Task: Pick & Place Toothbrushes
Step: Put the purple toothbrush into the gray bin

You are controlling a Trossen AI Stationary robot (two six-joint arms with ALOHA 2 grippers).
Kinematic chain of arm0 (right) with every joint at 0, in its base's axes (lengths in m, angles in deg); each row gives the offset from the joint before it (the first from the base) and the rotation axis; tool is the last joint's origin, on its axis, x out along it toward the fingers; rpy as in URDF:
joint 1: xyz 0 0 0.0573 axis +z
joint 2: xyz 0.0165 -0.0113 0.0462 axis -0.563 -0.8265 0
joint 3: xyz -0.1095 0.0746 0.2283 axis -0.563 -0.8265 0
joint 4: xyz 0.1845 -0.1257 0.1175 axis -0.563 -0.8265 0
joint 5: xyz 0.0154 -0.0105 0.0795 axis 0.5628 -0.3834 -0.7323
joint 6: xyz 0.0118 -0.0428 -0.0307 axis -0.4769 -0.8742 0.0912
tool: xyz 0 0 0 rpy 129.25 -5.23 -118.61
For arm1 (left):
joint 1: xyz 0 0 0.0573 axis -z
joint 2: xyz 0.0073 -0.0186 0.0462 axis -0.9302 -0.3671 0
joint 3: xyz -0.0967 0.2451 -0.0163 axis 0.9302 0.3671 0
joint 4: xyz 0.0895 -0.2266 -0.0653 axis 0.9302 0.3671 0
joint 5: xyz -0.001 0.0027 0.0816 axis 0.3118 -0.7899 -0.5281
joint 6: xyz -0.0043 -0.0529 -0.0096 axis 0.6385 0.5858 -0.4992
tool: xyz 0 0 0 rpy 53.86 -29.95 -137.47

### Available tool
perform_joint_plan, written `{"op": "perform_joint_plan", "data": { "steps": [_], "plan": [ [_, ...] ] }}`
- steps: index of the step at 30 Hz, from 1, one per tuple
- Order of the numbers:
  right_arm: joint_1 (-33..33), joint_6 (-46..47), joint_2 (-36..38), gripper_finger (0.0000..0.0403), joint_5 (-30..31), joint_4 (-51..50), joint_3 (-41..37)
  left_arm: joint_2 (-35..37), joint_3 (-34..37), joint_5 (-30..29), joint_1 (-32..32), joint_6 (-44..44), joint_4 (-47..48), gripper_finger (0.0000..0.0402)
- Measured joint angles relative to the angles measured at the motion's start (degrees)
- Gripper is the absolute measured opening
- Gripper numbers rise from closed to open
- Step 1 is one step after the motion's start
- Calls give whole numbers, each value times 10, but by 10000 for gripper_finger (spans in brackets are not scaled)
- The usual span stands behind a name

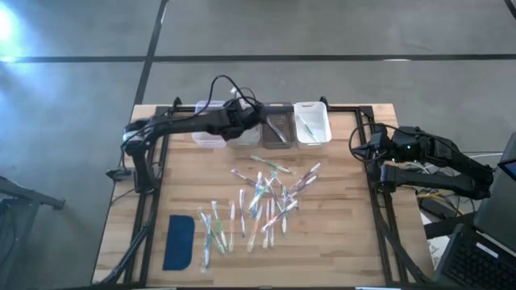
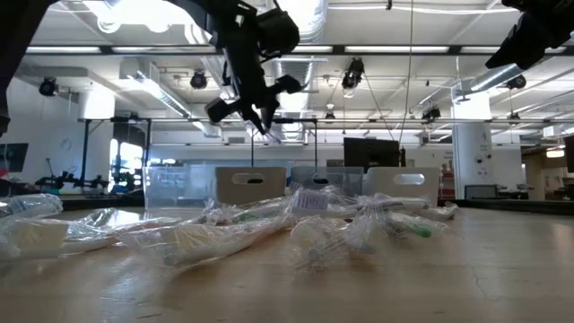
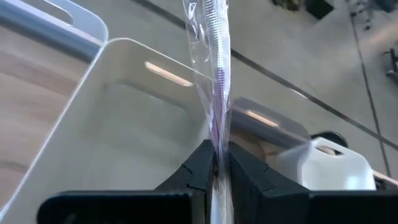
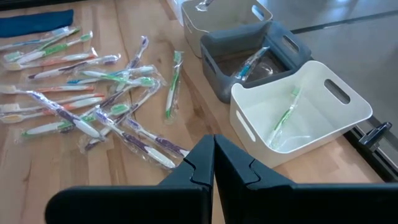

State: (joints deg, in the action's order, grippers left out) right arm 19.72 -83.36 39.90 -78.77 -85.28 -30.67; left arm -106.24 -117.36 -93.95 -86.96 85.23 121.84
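1. Wooden table (image 1: 339,242) with a black frame stands on a grey floor, and a big bright room with ceiling lights shows behind it in the low view
2. Four small bins sit in a row at the far edge of the table: a clear bin (image 1: 208,138), a pale bin (image 3: 118,118) partly under the left arm, a grey bin (image 4: 249,56) and a white bin (image 4: 298,109)
3. Lots of toothbrushes (image 1: 262,201) in clear wrappers lie in a loose pile in the middle of the table, some crossing over each other
4. One green toothbrush (image 4: 285,117) lies inside the white bin, and another toothbrush (image 4: 252,62) lies in the grey bin
5. A flat blue pad (image 1: 179,242) lies near the front left corner of the table, just beside the pile
6. The left gripper (image 1: 242,119) is up in the air over the pale bin, and its fingers (image 3: 198,173) pinch tight on a purple toothbrush (image 3: 219,62) in its wrapper
7. That toothbrush sticks out past the fingers above the inside of the pale bin and does not touch it
8. The right gripper (image 4: 214,152) waits at the right edge of the table, well apart from the pile, with its fingers pressed together and nothing in them
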Motion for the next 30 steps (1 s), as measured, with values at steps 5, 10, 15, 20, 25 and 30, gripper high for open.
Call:
{"op": "perform_joint_plan", "data": {
  "steps": [5,10,15,20,25,30],
  "plan": [
    [0,0,0,8,0,0,0,0,1,18,-16,1,-3,39],
    [0,0,0,8,0,0,0,0,19,36,-27,13,1,39],
    [0,0,0,8,0,0,0,-5,49,63,-37,25,-24,39],
    [0,0,0,8,0,0,0,-4,76,74,-39,46,-63,39],
    [0,0,0,8,0,0,0,-4,102,87,-43,53,-101,39],
    [0,0,0,8,0,0,0,-4,106,92,-48,54,-100,39]
  ]
}}
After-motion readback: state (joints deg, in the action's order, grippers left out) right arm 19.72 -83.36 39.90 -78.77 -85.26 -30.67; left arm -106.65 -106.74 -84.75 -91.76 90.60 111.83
